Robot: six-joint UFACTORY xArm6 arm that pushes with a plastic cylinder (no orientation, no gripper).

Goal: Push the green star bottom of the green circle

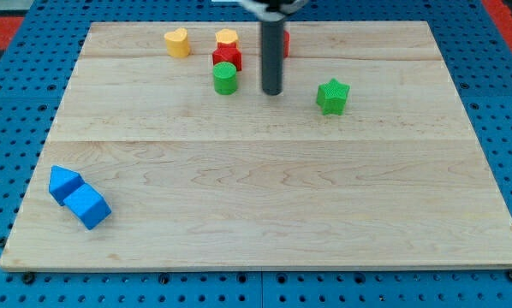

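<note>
The green star (332, 96) lies on the wooden board at the view's upper right of centre. The green circle (225, 78) stands at the upper middle, to the star's left and slightly higher. My tip (272, 91) is at the end of the dark rod, between the two: just right of the green circle and well left of the green star, touching neither.
A red block (227, 58) sits directly above the green circle, with a yellow block (227, 38) above it. A yellow heart (177, 42) lies further left. Another red block (285, 43) is mostly hidden behind the rod. Two blue blocks (65, 183) (89, 206) lie at the lower left. The wooden board (264, 205) ends in edges on all sides.
</note>
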